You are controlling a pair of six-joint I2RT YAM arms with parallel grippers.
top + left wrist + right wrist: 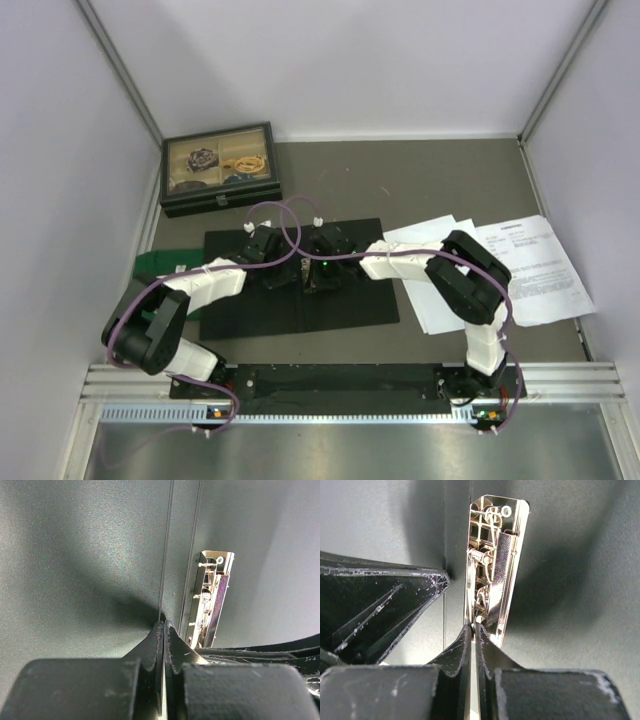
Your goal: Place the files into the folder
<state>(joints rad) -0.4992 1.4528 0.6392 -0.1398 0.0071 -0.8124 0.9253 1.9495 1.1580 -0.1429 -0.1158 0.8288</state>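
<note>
Both clenched: left gripper (163, 626), right gripper (472, 628) on open folder's (240, 312) spine; files (532, 268) well apart rightward.

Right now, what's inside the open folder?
Just its metal clip on the black inside of the folder. Nothing else shows, but the left arm and right arm hide part of the middle.

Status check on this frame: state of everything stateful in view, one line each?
folder: open, lying flat, black inside up
metal clip: bare, no sheet under it
files: loose on the table right of the folder, none inside
glass-lidded box: lid shut
green cloth: flat at the folder's left edge
left gripper: shut, empty, tips at the folder's centre crease
right gripper: shut, empty, tips at the clip's near end
</note>
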